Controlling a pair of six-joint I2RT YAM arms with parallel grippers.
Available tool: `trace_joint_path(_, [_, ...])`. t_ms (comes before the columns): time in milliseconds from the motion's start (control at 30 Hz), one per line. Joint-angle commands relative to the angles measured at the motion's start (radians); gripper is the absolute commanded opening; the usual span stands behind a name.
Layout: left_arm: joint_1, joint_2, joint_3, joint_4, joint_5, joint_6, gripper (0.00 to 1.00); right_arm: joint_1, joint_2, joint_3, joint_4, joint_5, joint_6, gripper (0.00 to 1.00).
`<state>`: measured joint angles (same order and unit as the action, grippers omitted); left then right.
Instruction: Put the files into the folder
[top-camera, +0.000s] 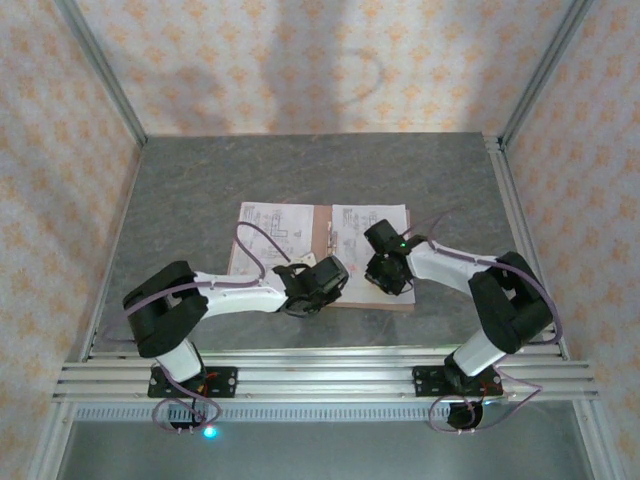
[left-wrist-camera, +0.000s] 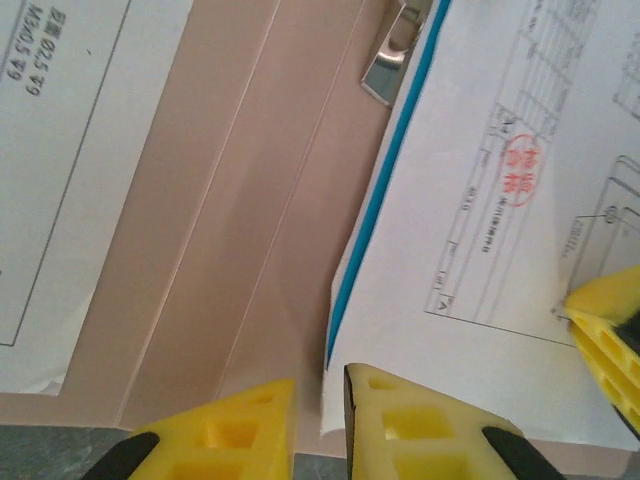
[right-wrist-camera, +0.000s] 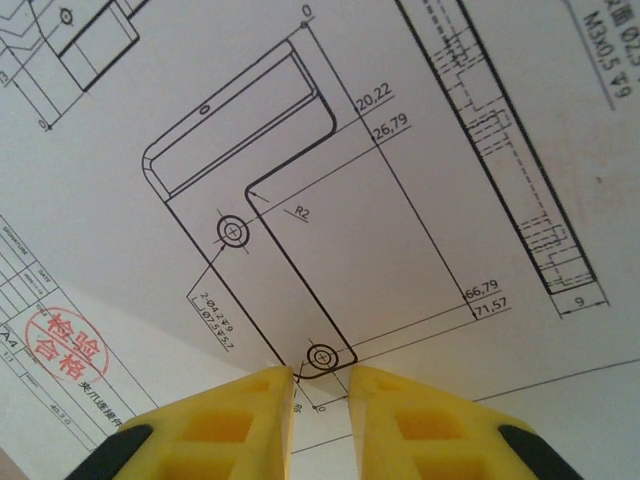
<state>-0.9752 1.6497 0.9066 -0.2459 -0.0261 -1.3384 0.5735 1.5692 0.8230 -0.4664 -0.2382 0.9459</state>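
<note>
**Hovering Low Over the Open Folder**

Both claws hung over the folder, which lay open at the centre of the table. Printed files covered both halves. A teal sheet peeked from under the right-hand stack, with the metal fastener at its left edge. At the folder's 6 o'clock, the left gripper was narrowly parted, gripping nothing. At 4 o'clock, the right gripper showed a narrow empty gap too.

One folder lies open. On its left half is one white printed sheet. On its right half are at least two overlapping white sheets, perhaps more, and one blue sheet. One metal clip sits at its fold.
</note>
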Motion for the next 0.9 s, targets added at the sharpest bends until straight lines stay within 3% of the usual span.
trace_joint_path(0, [-0.008,-0.04,-0.011,-0.058,-0.063,-0.007,0.22,0.008,0.036,0.004,-0.011,0.011,-0.009,0.23])
trace_joint_path(867, [0.001,-0.012,0.034,-0.081,-0.062,0.018,0.26,0.008,-0.064,0.011,-0.071,0.034,0.013,0.23])
